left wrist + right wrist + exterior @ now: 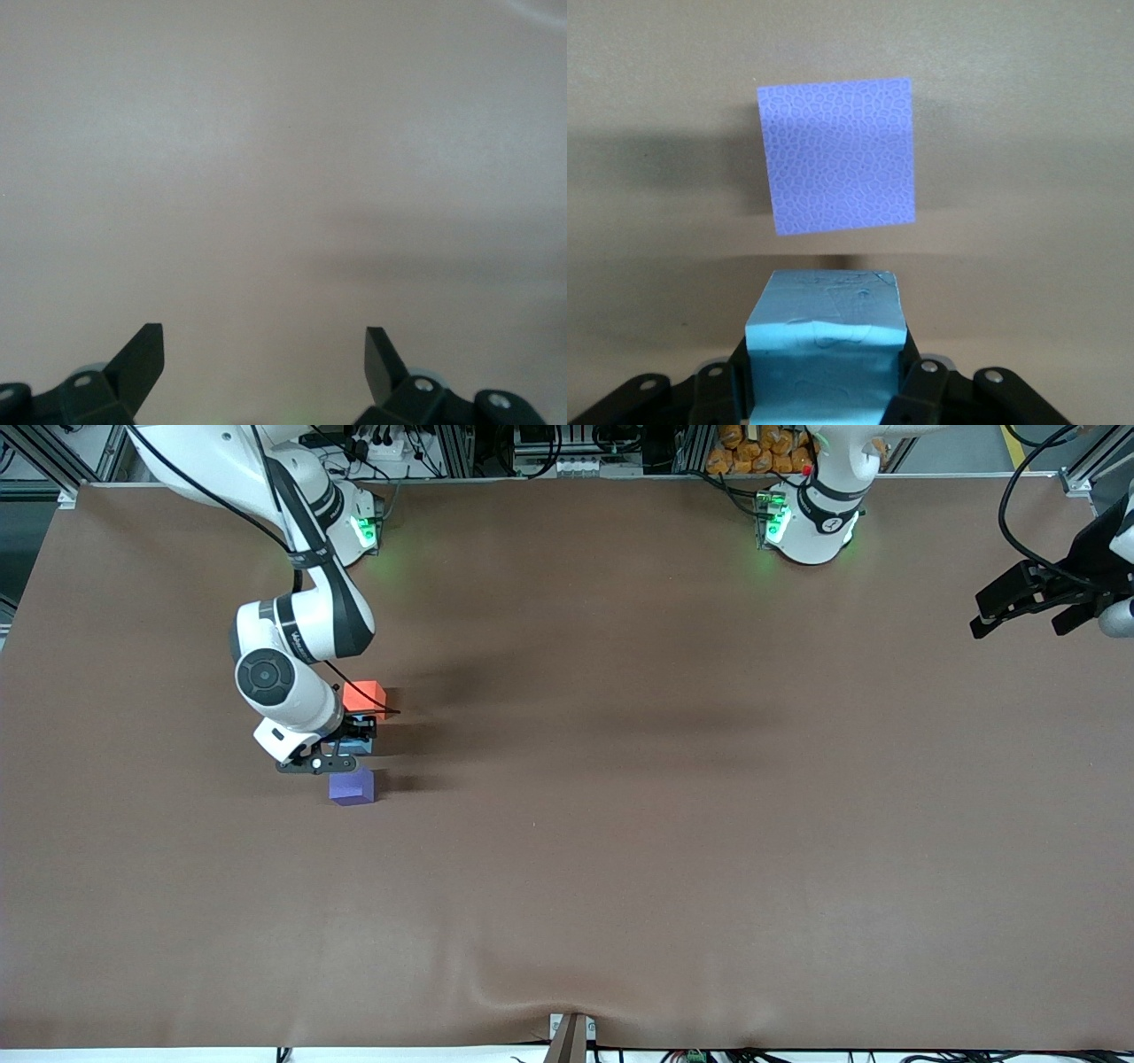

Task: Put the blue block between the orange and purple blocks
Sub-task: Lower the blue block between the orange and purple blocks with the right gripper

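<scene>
My right gripper [351, 740] is shut on the light blue block [361, 746], low over the table in the gap between the orange block [364, 696] and the purple block [352, 786]. In the right wrist view the blue block [826, 345] sits between the fingers of the right gripper [826, 394], with the purple block [837, 155] just ahead of it and a narrow strip of table between them. The orange block is hidden in that view. My left gripper [1036, 600] waits open and empty, raised at the left arm's end of the table; its wrist view shows the left gripper [264, 354] over bare table.
The brown table cover [620, 824] has a crease at the edge nearest the front camera. The arm bases [811, 522] stand along the edge farthest from the camera. A cable [372, 707] from the right arm hangs beside the orange block.
</scene>
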{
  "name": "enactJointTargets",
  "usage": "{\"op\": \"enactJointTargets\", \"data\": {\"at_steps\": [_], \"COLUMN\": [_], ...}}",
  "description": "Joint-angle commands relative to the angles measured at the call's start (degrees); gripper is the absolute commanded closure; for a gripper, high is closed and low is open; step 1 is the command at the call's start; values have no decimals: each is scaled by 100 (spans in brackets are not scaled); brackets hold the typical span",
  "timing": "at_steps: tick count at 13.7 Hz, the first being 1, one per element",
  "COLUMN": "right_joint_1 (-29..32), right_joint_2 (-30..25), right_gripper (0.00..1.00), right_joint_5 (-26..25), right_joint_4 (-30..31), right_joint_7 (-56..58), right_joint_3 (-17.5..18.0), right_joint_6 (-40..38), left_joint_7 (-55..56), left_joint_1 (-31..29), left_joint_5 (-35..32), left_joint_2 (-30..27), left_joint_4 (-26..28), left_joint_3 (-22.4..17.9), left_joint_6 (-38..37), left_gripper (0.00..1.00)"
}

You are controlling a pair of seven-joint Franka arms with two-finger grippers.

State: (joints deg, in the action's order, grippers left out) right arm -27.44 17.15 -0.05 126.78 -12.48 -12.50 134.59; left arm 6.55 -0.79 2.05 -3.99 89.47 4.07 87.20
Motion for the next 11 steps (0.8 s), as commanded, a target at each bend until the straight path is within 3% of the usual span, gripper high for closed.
{"op": "enactJointTargets", "data": {"at_steps": [1, 11], "right_joint_1": [-60, -60], "right_joint_2": [112, 359], "right_gripper": [66, 63], "right_joint_5": [84, 206], "right_joint_4": [66, 66], "right_joint_7": [0, 0], "right_joint_3": [-16, -7], "right_joint_6": [182, 392], "left_joint_7": [-31, -49], "left_joint_1": [-35, -61], "left_joint_5": [6, 6], "left_joint_2": [56, 100], "left_joint_4": [-79, -96], "left_joint_3": [24, -20], "left_joint_6": [-80, 61], "left_gripper": [0, 0]}}
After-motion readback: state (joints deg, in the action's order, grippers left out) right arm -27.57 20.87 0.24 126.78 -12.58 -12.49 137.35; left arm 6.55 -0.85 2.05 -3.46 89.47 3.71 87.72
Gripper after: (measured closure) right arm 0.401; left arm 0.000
